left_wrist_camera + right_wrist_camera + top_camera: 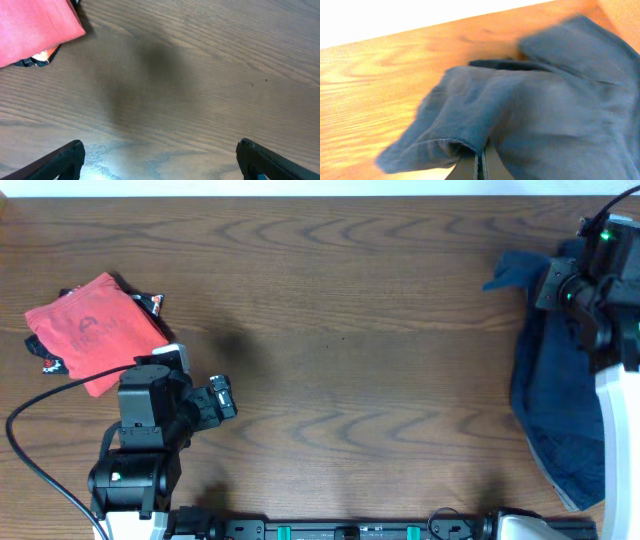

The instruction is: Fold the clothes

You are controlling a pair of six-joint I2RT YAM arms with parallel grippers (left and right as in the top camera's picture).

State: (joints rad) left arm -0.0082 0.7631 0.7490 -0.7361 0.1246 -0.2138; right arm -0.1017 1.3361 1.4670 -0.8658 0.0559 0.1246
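Navy garment (545,100) clamped in right claw (481,166); left claw (160,160) spread wide.

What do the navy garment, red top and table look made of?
Navy garment: woven cloth, probably cotton twill, matte; drapes in soft folds, stitched hem. Red top: thin knit, likely cotton jersey, matte, faded print. Table: wood or wood-look laminate; grain lines, low sheen; cannot tell which.

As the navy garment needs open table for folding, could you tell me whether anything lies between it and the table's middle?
Nothing visible does: bare table runs from the navy garment, pinched in the right claw, to the middle.
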